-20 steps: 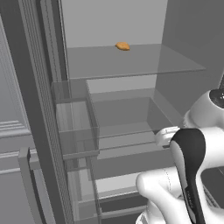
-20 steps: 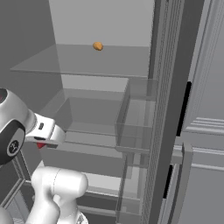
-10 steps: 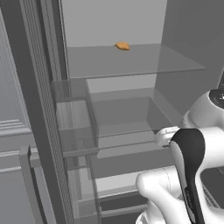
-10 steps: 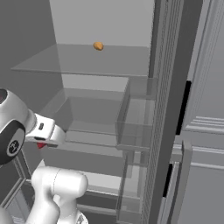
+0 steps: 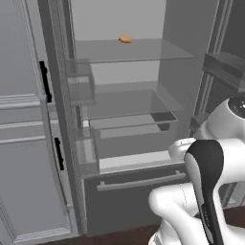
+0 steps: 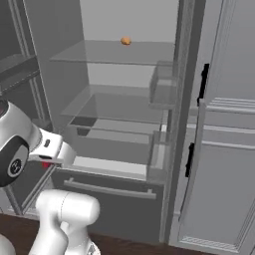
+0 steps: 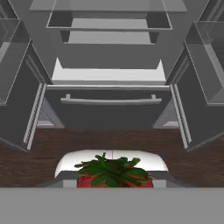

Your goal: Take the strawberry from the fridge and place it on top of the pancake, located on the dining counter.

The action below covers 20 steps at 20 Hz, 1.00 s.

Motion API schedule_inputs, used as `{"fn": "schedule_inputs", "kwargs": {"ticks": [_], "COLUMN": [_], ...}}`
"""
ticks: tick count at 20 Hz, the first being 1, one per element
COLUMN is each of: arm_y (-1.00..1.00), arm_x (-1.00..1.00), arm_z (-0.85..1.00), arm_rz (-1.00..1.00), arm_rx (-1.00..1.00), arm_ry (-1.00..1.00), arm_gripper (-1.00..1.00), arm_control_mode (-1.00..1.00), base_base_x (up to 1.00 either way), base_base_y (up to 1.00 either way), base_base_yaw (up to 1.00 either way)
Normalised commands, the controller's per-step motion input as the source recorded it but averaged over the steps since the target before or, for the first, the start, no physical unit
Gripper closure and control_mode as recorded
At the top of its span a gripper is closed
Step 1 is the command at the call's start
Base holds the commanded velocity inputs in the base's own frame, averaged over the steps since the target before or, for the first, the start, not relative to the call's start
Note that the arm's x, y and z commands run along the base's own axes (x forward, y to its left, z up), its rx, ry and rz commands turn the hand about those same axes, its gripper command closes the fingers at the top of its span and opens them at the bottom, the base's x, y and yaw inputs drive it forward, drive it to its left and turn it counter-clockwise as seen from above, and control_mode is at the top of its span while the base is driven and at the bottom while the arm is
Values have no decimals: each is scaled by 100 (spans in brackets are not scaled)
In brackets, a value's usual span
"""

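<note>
Pinching the strawberry (image 7: 114,174) between its fingers, the gripper (image 7: 114,181) faces the open fridge (image 7: 109,65) and its bottom drawer (image 7: 107,109).

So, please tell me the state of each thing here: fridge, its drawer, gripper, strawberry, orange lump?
fridge: doors open.
bottom drawer: closed.
gripper: shut on the strawberry.
strawberry: held, out of the fridge.
orange lump: resting on the top glass shelf.
</note>
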Motion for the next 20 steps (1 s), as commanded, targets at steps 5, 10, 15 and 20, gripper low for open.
{"fn": "schedule_inputs", "kwargs": {"ticks": [5, 10, 15, 20], "arm_y": [0, 0, 0, 0], "arm_x": [0, 0, 0, 0], "arm_z": [0, 0, 0, 0], "arm_rz": [0, 0, 0, 0], "arm_rx": [0, 0, 0, 0], "arm_ry": [0, 0, 0, 0], "arm_gripper": [100, 100, 100, 100], "arm_control_mode": [100, 100, 100, 100], "base_base_x": [-92, -98, -68, -18], "base_base_y": [13, 6, 45, 72], "base_base_yaw": [41, 51, 65, 82]}}
